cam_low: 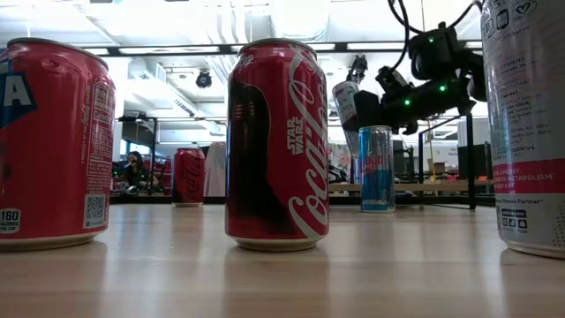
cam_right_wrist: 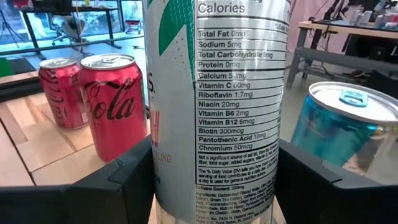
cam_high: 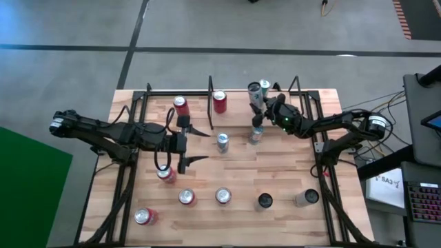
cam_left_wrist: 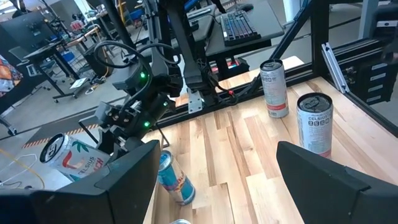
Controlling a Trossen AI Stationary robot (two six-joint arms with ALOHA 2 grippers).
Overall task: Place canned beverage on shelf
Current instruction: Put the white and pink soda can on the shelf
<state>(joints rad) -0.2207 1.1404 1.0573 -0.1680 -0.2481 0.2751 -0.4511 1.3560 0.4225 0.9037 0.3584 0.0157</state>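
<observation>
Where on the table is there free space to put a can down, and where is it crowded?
Bare wood lies between the blue can and the front row, and at the table's front right corner. Crowded: the far edge, where the right gripper holds a white can beside red cans.

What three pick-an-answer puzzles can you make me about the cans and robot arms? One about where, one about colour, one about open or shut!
1. Where does the slim blue can stand?
A. on the floor
B. mid-table
C. in the left jaws

2. What colour is the can in the right gripper?
A. red
B. black
C. white

3. How are the left gripper's jaws?
A. open, empty
B. shut on a red can
C. shut on a blue can

Answers:
1 B: the slim blue can stands upright mid-table.
2 C: the right gripper clamps a white can.
3 A: the left gripper has jaws apart with nothing between them.
</observation>
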